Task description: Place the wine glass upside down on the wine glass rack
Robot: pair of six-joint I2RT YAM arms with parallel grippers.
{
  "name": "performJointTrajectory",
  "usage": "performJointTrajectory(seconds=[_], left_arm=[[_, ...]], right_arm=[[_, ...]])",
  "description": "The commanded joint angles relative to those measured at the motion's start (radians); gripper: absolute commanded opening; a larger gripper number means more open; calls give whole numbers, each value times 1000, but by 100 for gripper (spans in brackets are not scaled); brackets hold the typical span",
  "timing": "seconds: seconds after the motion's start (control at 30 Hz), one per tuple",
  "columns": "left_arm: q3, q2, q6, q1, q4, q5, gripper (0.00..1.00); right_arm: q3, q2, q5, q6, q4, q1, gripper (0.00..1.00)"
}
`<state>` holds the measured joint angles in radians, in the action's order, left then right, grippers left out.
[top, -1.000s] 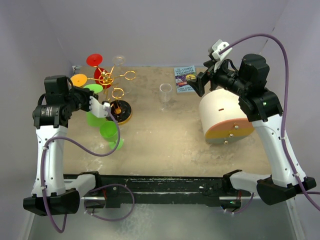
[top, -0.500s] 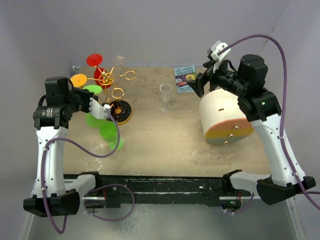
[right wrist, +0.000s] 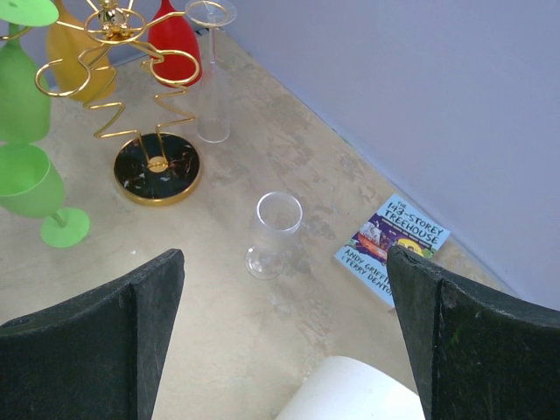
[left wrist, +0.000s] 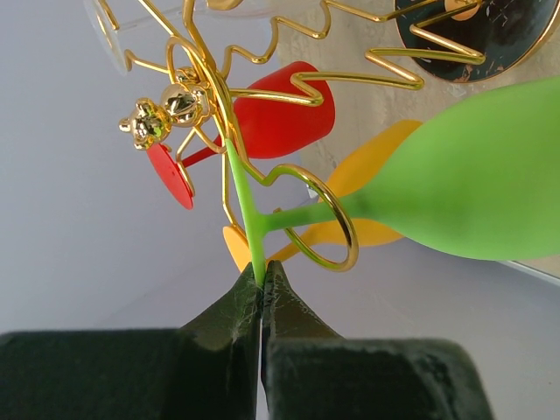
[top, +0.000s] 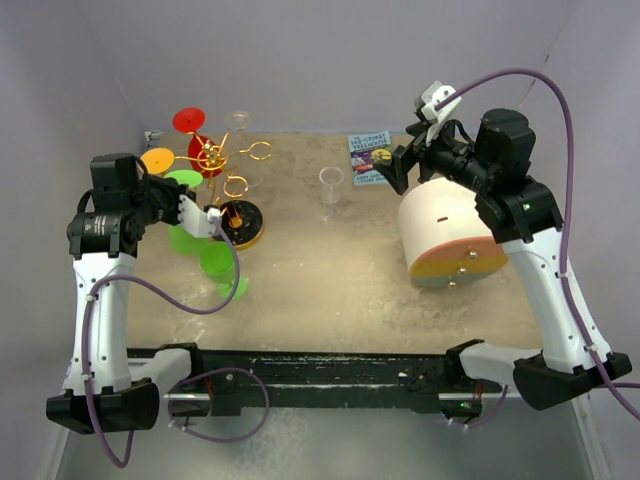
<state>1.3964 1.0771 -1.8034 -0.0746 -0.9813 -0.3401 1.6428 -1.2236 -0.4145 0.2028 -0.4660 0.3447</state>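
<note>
My left gripper (left wrist: 261,276) is shut on the rim of the thin foot of a green wine glass (left wrist: 472,184). That glass hangs upside down, its stem running through a gold loop of the wine glass rack (left wrist: 210,96). From above, the left gripper (top: 207,212) sits just left of the rack (top: 232,185), above its black disc base (top: 240,222). A red glass (top: 188,120), an orange glass (top: 157,160) and a clear one (top: 238,125) also hang on the rack. My right gripper (right wrist: 284,254) stands wide open and holds nothing, high above a clear glass (right wrist: 276,229) that stands on the table.
A second green glass (top: 217,262) stands upright on the table in front of the rack. A book (top: 370,158) lies at the back. A large white cylinder (top: 450,235) with an orange band rests under the right arm.
</note>
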Motion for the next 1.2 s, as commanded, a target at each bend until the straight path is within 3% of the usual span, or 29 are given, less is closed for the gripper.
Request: performJointTrajectory(seconds=[0.0,0.83,1.17], left_arm=[[3,-1,-50,11,-6,-2,0],[-43,-25,-88,14,-52,32,0],[-58,-27,-88,18,-69,36,9]], right_arm=[[-3,10,-20,16,40,-6,100],[-15,13,-27,17,46,-6,100],[-17,16,-24,17,45,-6,100]])
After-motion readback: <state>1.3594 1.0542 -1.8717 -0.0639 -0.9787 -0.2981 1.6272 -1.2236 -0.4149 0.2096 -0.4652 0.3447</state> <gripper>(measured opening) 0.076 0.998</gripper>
